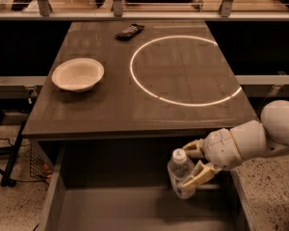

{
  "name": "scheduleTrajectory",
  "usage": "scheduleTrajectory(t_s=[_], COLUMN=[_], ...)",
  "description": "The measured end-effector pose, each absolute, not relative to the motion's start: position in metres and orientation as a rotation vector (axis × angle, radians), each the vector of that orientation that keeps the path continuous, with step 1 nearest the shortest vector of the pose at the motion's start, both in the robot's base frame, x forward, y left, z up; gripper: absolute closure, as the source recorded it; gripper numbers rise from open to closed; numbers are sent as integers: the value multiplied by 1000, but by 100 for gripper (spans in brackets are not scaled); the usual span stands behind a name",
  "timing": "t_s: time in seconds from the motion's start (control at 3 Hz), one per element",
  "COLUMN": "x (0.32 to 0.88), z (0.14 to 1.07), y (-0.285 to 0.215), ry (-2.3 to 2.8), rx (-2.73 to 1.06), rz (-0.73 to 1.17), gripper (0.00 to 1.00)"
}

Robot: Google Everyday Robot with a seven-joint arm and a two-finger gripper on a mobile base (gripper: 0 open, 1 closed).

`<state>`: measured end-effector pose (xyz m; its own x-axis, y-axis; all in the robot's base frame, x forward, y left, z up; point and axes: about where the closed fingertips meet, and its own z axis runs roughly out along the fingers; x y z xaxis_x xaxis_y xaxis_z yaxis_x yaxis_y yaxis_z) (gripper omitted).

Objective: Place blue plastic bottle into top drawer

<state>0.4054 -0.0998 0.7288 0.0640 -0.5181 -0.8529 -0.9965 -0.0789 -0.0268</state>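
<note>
Small clear plastic water bottle w/ white cap & pale label [178, 173] is gripped by the cream two-finger gripper [188, 167], which reaches in from the right w/ fingers closed on the bottle's body, one at the far side near the shoulder, one at the near side lower down. Bottle's long axis is approx. upright, cap up, leaning slightly. It hangs over the right part of the wide shallow grey-brown open drawer [130, 210], just in front of the dark table [111, 105] edge and below tabletop level. Key relation: drawer floor lies straight below the base, so next move looks like a short descent, then let go. Can't tell if the base touches the floor yet. A tilted release risks it tipping over.
</note>
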Motion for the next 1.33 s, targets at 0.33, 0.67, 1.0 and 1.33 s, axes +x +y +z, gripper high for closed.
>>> scheduleTrajectory(t_s=[0.33,0.67,1.0,1.33], x=[415,418,422,425], z=[706,697,696,697], y=[-114,-122,-142,-157], ry=[1588,1617,1675,1716], rx=[-1596,-1563,-1543,-1537], rz=[880,871,849,840], gripper=[100,100,74,43])
